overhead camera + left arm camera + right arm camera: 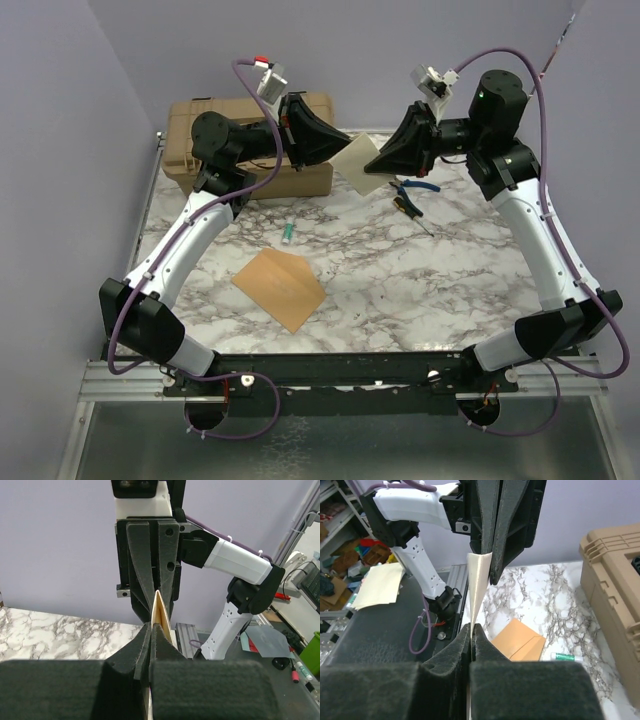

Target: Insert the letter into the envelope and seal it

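The pale letter [357,165] hangs in the air at the back of the table, pinched between both grippers. My left gripper [335,140] is shut on its left edge, and my right gripper [372,167] is shut on its right edge. In the left wrist view the letter [159,611] shows edge-on between my jaws. In the right wrist view the letter [478,582] is also edge-on. The orange-brown envelope [280,287] lies flat on the marble near the front centre, and shows in the right wrist view [518,640].
A tan case [200,125] stands at the back left behind the left arm. A small green tube [286,233] lies mid-table. Blue-handled pliers [412,189] and a screwdriver [412,212] lie at the back right.
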